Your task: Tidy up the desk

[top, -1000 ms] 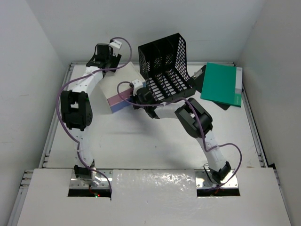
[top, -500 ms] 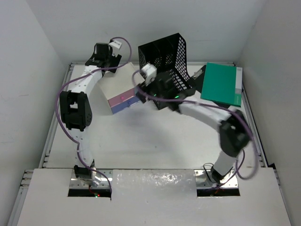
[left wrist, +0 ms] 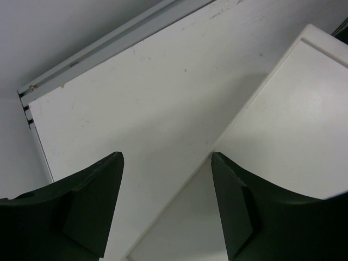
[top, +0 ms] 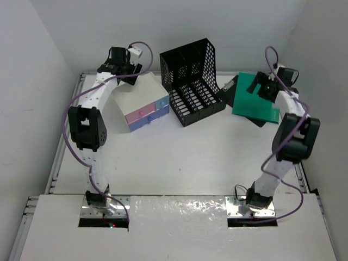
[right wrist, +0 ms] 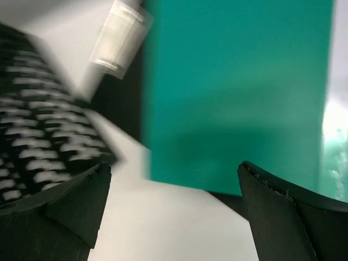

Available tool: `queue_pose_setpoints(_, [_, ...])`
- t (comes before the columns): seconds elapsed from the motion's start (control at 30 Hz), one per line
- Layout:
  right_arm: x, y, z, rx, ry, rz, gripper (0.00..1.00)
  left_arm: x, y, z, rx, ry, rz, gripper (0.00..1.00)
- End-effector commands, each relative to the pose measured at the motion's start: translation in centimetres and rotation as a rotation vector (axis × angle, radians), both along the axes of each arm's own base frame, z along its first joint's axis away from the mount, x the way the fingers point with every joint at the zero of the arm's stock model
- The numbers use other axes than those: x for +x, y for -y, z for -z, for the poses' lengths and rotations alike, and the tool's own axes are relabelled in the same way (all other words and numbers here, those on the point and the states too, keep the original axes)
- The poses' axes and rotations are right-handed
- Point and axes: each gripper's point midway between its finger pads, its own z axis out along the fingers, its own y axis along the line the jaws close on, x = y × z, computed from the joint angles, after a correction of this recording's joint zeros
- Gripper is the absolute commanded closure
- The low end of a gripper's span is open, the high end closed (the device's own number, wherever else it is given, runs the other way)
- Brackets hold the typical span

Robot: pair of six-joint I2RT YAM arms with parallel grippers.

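Observation:
The desk (top: pixel 179 157) is a white tabletop with a pale metal rim. My left gripper (top: pixel 122 72) hovers at the back left corner of a cream-topped drawer box (top: pixel 142 103). In the left wrist view the gripper (left wrist: pixel 167 157) is open, and the box's top edge (left wrist: pixel 293 119) runs between its fingers over the desk (left wrist: pixel 136 98). My right gripper (top: pixel 260 87) hangs over a green book (top: pixel 255 103) at the back right. In the right wrist view it (right wrist: pixel 175 168) is open and empty, with the green book (right wrist: pixel 234 92) below it.
A black mesh file rack (top: pixel 190 76) stands at the back centre, beside the drawer box, and shows blurred in the right wrist view (right wrist: pixel 32 125). A flat black item (top: pixel 230 93) lies under the green book. Walls close in on three sides.
My right arm has swung from the drawer box's front across to the back right, over the green book, and its gripper has opened. The left gripper has barely moved.

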Motion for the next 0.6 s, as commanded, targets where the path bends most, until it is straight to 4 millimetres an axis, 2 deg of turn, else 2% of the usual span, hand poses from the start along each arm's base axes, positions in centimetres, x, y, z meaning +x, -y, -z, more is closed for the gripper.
queue_pose_setpoints(0.0, [-0.1,4.4,2.2,-0.029,-0.126,0.132,0.04,-1.0,0.8,-1.3,-0.014,-0.009,0.022,0.35])
queue_pose_setpoints(0.03, [-0.1,6.5,3.0,-0.07,-0.155,0.192,0.03,-1.2,1.3,-1.3,-0.026,-0.012,0.043,0.35])
queue_pose_setpoints(0.1, [0.0,8.2,3.8,-0.139,-0.151,0.235,0.02,-1.5,1.3,-1.3,-0.021,-0.018,0.048,0.35])
queue_pose_setpoints(0.13, [-0.4,9.8,3.9,-0.182,-0.158,0.294,0.01,-1.7,1.4,-1.3,-0.013,-0.021,0.054,0.35])
queue_pose_setpoints(0.17, [-0.4,10.2,3.8,-0.199,-0.148,0.312,0.01,-2.0,1.3,-1.1,-0.002,-0.028,0.053,0.34])
queue_pose_setpoints(0.23, [-0.7,10.4,4.1,-0.212,-0.153,0.324,0.01,-2.4,2.0,-1.1,0.015,-0.034,0.078,0.34])
queue_pose_setpoints(0.27, [-1.6,10.6,5.2,-0.216,-0.184,0.346,0.01,-2.7,1.7,-1.1,0.037,-0.036,0.061,0.34])
queue_pose_setpoints(0.3, [-1.9,10.7,5.2,-0.223,-0.178,0.361,0.01,-3.0,2.1,-1.1,0.042,-0.038,0.072,0.33])
queue_pose_setpoints(0.43, [-3.4,10.6,8.5,-0.199,-0.155,0.432,0.01,-3.7,3.1,-1.7,0.043,-0.031,0.103,0.32])
queue_pose_setpoints(0.53, [-2.2,10.1,10.1,-0.135,-0.091,0.439,0.01,-3.9,3.7,-2.1,0.05,-0.023,0.112,0.32])
queue_pose_setpoints(0.57, [-1.2,10.4,9.7,-0.128,-0.057,0.437,0.01,-4.0,3.7,-2.0,0.056,-0.026,0.111,0.32])
